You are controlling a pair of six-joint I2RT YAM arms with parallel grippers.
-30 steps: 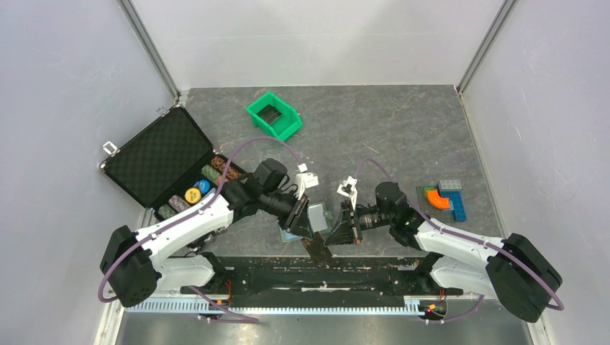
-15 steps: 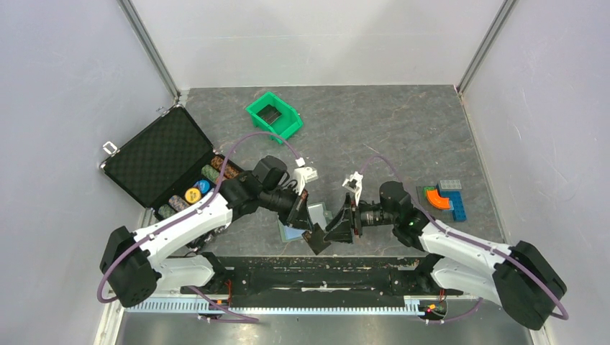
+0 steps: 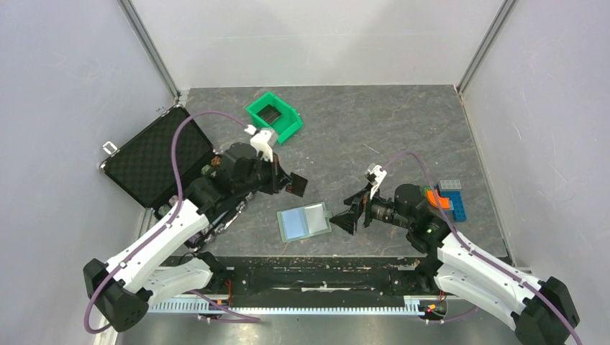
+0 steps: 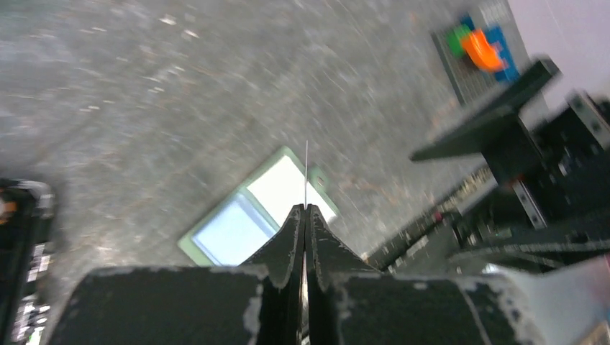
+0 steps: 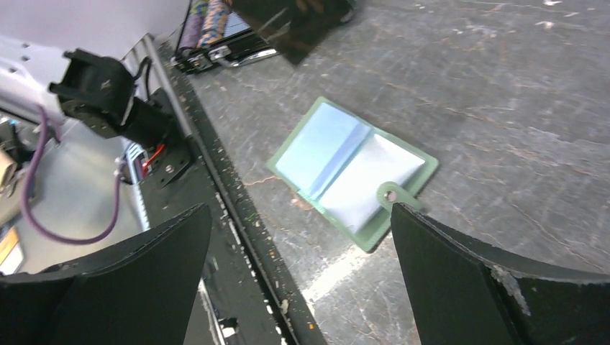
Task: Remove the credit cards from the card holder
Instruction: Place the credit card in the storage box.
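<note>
Card holder lies spread open and flat on the table, at 6 o'clock of the floor area. Pale green rim, 2 inner panels: light blue one toward 9 o'clock, whiter one toward 3 o'clock. The closing tab sticks out from its 3 o'clock edge. Grey tabletop shows round all 4 edges of the holder. Its near long edge runs close to the black rail along the table's front, apart from it.

Left gripper hangs above the table at 11 o'clock of the holder, fingers pressed together on 1 dark card. In the left wrist view the card is edge-on, a thin line rising from between the fingertips. The card is off the holder and in the air.

Right gripper sits at 3 o'clock of the holder, just beside the tab edge, not touching. Its fingers are spread wide and hold nothing.

Green bin is at 11 o'clock, well apart from the holder. Black case lies open at 10 o'clock, against the left wall, with the left arm crossing its near corner. Coloured blocks are at 3 o'clock near the right wall. From 12 to 2 o'clock the tabletop runs bare to the back wall.
</note>
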